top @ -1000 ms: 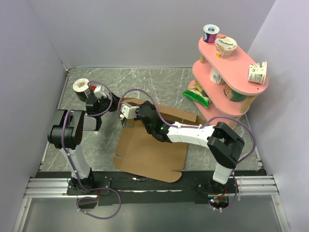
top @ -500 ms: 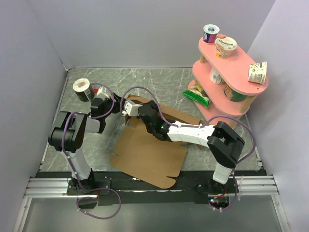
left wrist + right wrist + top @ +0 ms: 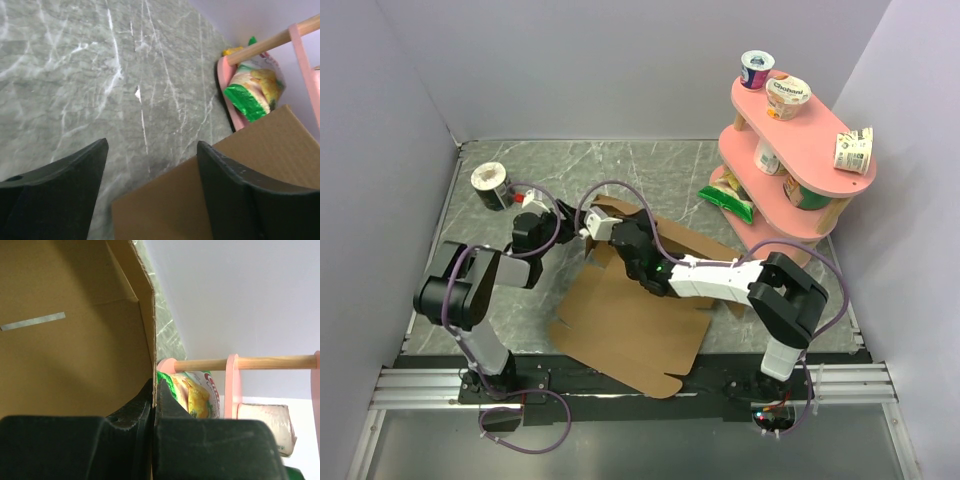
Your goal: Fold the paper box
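The paper box point(image 3: 630, 325) is a brown cardboard sheet, partly lifted, lying between the two arms. My right gripper point(image 3: 603, 228) is shut on its raised far-left flap; in the right wrist view the flap's thin edge point(image 3: 152, 330) runs straight between the pinched fingertips point(image 3: 154, 391). My left gripper point(image 3: 558, 215) sits just left of that flap and is open. In the left wrist view a cardboard corner point(image 3: 170, 200) lies between its dark fingers point(image 3: 227, 185), touching neither clearly.
A pink tiered shelf point(image 3: 800, 150) with yogurt cups and a green chip bag point(image 3: 725, 197) stands at the back right. A small cup point(image 3: 488, 183) sits at the back left. Purple walls close in the grey marble table point(image 3: 650, 165).
The left gripper has moved right, from beside the cup toward the raised flap. The right gripper has carried the flap slightly right and the sheet has shifted with it.
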Controlling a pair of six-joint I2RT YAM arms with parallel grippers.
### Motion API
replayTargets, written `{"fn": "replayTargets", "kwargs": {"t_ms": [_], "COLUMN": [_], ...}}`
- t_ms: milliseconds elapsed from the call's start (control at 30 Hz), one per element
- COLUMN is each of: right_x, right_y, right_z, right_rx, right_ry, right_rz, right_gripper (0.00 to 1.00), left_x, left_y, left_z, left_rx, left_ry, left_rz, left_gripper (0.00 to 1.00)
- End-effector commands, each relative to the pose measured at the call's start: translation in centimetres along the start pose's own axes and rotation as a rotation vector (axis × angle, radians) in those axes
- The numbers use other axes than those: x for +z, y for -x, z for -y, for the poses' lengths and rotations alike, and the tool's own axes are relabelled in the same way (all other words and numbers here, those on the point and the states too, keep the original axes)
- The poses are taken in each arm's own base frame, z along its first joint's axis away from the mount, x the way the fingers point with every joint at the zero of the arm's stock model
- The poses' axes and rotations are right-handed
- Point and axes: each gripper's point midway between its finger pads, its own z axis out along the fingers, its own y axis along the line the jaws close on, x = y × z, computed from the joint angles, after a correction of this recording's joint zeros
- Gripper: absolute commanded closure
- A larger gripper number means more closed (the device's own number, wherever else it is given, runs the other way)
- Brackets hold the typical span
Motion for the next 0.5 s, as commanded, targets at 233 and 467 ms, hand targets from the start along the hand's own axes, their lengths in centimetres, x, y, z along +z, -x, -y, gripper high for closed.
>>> {"fn": "replayTargets", "kwargs": {"t_ms": [233, 467], "right_x": [-1.9, -2.2], "right_y": [3.3, 2.0], "right_z": [0.8, 0.6], "right_rx": [0.152, 0.189], "right_ry": [-0.030, 0.003], "right_rz": [0.296, 0.304], "right_gripper": [1.00, 1.00], "left_x": [-2.6, -2.1], "left_y": [-5.7, -2.6], "left_z": [2.9, 4.1], "left_rx": [0.165, 0.203], "left_ry": [-0.117, -0.162], "left_rz": [-0.238, -0.186], "left_gripper": [0.20, 0.18]}}
